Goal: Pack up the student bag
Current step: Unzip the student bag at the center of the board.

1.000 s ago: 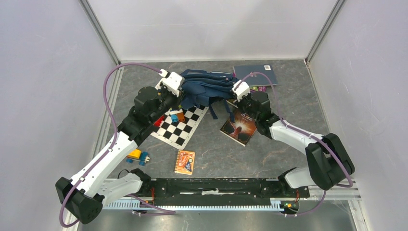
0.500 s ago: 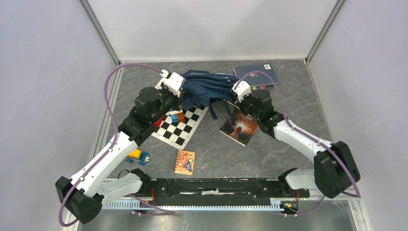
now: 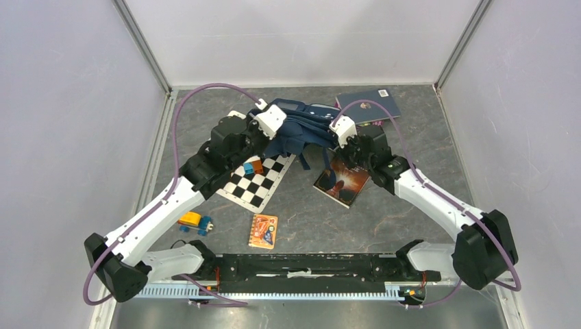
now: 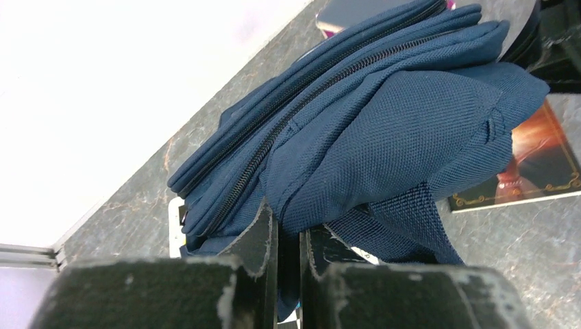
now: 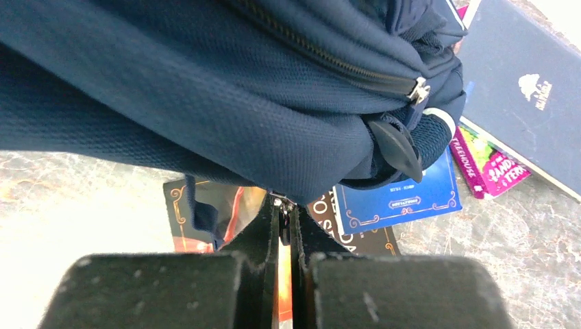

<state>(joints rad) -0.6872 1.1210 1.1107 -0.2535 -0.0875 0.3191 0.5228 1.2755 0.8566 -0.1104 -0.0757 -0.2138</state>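
The student bag (image 3: 305,123) is seen bunched up at the far middle of the worktop (image 3: 411,144), held between the two arms. At its left end, a fold of navy fabric is pinched in the nearly closed left gripper (image 4: 288,241). At its right end, the bag's lower edge is clamped in the narrowly closed right gripper (image 5: 282,214), above a dark illustrated book (image 3: 340,184). A chessboard (image 3: 257,184) is laid just in front of the bag.
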